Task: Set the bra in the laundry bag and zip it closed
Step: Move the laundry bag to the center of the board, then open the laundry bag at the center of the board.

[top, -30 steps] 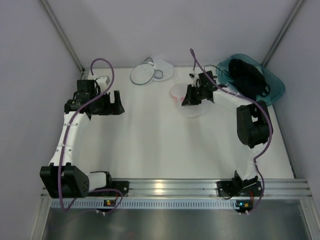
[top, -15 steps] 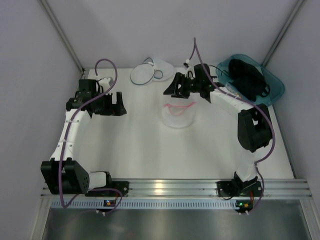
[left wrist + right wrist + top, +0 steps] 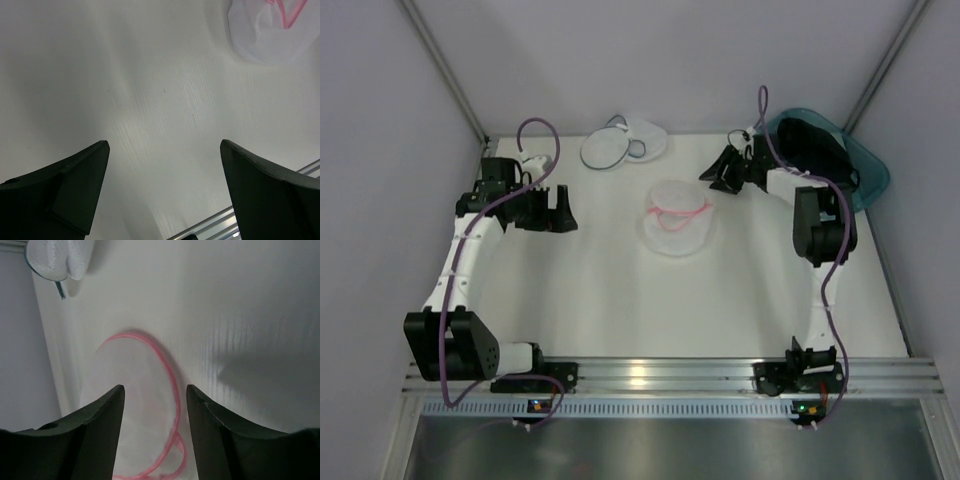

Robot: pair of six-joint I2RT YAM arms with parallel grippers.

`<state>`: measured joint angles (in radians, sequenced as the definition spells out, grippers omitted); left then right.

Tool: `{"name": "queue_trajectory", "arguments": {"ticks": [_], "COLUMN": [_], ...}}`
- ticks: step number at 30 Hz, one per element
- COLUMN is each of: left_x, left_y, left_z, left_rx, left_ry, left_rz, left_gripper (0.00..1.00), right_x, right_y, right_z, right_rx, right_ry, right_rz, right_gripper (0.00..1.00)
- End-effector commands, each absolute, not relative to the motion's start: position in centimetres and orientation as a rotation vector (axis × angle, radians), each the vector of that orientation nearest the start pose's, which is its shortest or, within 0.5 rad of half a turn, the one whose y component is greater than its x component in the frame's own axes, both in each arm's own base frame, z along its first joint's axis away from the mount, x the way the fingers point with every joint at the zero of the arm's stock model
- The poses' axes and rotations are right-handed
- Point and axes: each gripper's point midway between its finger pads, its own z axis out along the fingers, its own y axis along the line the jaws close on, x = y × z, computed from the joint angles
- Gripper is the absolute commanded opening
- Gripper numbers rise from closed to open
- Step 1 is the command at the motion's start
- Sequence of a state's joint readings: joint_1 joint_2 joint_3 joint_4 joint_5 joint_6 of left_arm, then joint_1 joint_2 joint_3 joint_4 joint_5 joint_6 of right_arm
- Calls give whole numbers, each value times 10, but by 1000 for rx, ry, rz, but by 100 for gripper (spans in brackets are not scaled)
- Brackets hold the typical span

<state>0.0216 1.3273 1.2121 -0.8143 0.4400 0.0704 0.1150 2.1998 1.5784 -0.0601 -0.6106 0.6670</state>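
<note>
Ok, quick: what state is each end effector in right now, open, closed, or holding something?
Left end effector: open, holding nothing.
Right end effector: open, holding nothing.

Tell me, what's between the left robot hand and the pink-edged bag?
Nothing, just bare white table between the left gripper and the pink-edged bag, as the top and left wrist views show.

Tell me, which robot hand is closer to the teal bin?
Right. The right gripper is close beside the teal bin; the left gripper is far off on the opposite side.
</note>
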Motion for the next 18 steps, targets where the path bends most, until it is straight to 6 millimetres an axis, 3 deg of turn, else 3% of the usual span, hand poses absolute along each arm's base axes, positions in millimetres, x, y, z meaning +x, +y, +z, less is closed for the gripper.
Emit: {"name": "queue_trajectory", "arguments": {"ticks": [1, 5, 9, 14, 18], "left_x": [323, 323, 323, 326, 329], "left_y": [-65, -64, -64, -63, -61], "left_z": [201, 200, 199, 199, 199], "left_rx": [262, 248, 243, 240, 230], "left_ry": [2387, 2392, 2398, 2398, 2405], "left_rz": [-494, -490, -492, -484, -472], "left_gripper": [99, 99, 99, 99, 99], "right_x": [535, 519, 510, 501, 500], "right_y": [197, 196, 203, 210, 215], "right_z": [92, 64, 52, 51, 71], "right_rx": [268, 352, 381, 424, 412], "right_ry": [2275, 2346, 2359, 2354, 2306], "right_rz": [1118, 1137, 1203, 1288, 1356], "right_gripper": [53, 53, 49, 44, 23]}}
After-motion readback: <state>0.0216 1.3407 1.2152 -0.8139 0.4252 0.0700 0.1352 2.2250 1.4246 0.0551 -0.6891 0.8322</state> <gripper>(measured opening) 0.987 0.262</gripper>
